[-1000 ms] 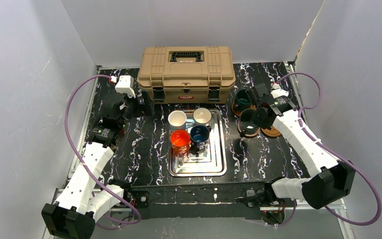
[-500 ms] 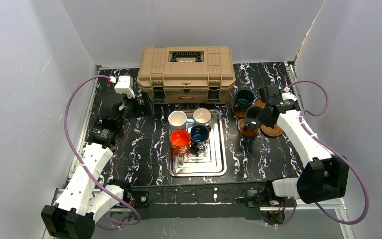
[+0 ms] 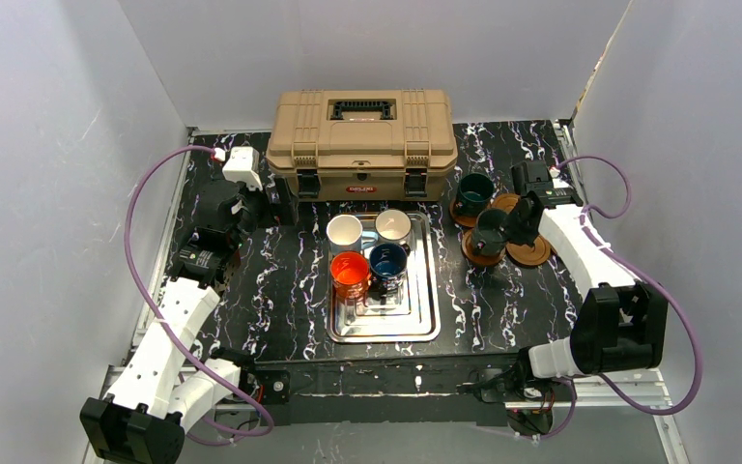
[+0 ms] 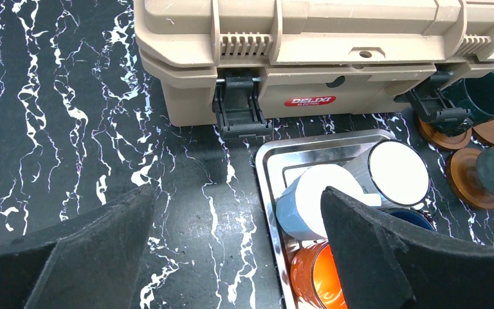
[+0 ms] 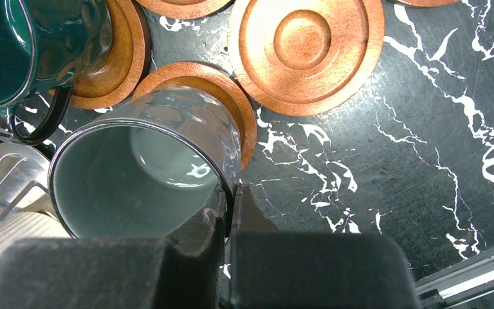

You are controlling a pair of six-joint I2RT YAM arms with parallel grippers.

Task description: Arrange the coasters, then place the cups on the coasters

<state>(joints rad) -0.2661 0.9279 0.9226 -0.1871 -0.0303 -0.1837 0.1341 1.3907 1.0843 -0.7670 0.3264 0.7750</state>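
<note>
Just in front of the tan hard-plastic toolbox (image 3: 362, 143), the rectangular shiny steel tray (image 3: 386, 324) holds four small mugs (image 3: 389, 259). Off the box's front left corner the left gripper (image 4: 235, 199) hangs with fingers apart, holding nothing. Off the toolbox's front right corner the right gripper (image 5: 228, 206) is clamped on the rim of the dark grey-green glazed mug (image 5: 141, 167), over a round brown grooved coaster (image 5: 243, 125) beside the dark teal mug (image 3: 473, 191); whether it is fully seated I cannot tell. This placing looks nearly done: next, settle it flat, part the jaws and lift clear.
</note>
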